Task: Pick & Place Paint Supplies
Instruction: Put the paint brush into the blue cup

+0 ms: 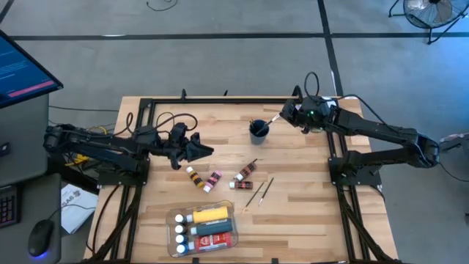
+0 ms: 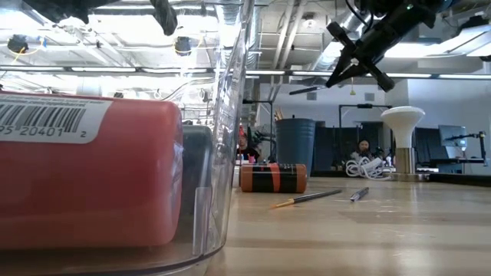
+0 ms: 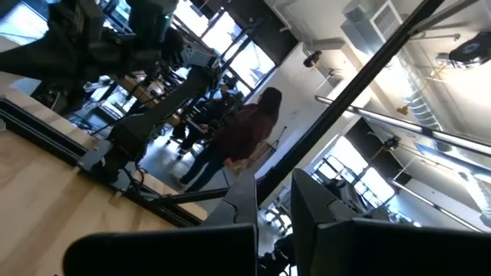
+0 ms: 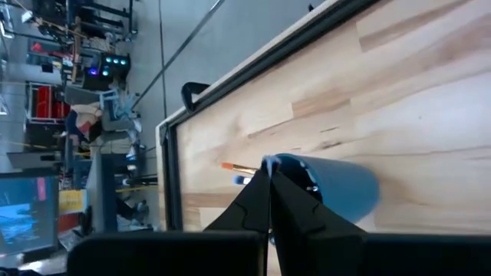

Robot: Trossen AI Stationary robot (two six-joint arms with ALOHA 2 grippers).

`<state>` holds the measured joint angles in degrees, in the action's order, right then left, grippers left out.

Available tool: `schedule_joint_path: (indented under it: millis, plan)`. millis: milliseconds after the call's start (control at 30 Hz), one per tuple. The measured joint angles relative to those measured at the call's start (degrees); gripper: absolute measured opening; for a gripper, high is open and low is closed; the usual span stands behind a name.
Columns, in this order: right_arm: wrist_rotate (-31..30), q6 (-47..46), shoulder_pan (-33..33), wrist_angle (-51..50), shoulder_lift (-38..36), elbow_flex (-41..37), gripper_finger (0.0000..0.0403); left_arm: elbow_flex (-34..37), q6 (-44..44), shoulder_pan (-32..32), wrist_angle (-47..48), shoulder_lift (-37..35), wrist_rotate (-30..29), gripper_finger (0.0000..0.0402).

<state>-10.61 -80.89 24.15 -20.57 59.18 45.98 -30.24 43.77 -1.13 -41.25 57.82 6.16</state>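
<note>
A thin brush [image 1: 275,117] is clamped in the right claw [image 1: 284,114], its far end reaching over the blue cup [image 1: 259,131] that stands toward the far side of the counter [image 1: 308,213]. In the right wrist view the claw's tips are pressed together just above the cup [image 4: 330,184], with brush tips [image 4: 234,167] poking from its mouth. Nearer the middle lie three small paint tubes [image 1: 212,180] and a brown one [image 1: 246,173]; two loose brushes [image 1: 260,191] lie just right of them. At the near edge a clear tray [image 1: 173,220] holds the yellow bottle [image 1: 209,214], a red tube [image 1: 217,240] and white-capped bottles [image 1: 180,235]. The left claw [image 1: 207,151] hangs left of the tubes, fingers together, holding nothing.
</note>
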Motion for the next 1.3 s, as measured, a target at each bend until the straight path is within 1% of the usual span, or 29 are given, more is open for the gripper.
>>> schedule_joint_path:
  millis: [167, 367, 433, 667, 833, 933, 1100, 1300]
  plan:
    - [-0.5, 2.6, 0.1, 0.0, 0.1, 0.0, 0.0, 0.0, 0.0, 0.0, 0.1, 0.2, -0.7, 0.0002]
    - [-6.1, 5.3, -0.5, 0.2, 0.1, 0.0, 0.0, 0.0, 0.2, 0.0, 0.0, 2.5, -0.7, 0.0002]
    - [-7.1, 6.1, -0.9, 0.6, 0.1, 0.0, 0.0, 0.0, 1.1, 0.0, 0.4, 3.4, -0.7, 0.0002]
    - [-9.0, 10.8, -1.7, 1.5, 0.2, 0.0, 0.0, 0.0, 1.7, 0.0, 0.1, 5.8, -0.4, 0.0002]
    - [-11.5, 12.7, -2.1, 1.5, 0.2, 0.0, 0.0, 0.0, 1.7, 0.0, 0.0, 5.8, -1.7, 0.0002]
    - [-11.6, 14.2, -2.1, 1.8, 0.2, 0.0, 0.0, 0.0, 1.7, 0.0, 0.0, 5.8, -1.8, 0.0002]
    - [-11.7, 17.2, -3.4, 4.9, 3.3, 0.0, 0.0, 0.0, 1.7, 0.0, 0.0, 5.8, -1.8, 0.0002]
    - [-11.1, 18.6, -6.5, 9.5, 9.4, 0.0, 0.0, 0.0, 2.0, 0.0, 0.0, 5.8, -1.8, 0.0002]
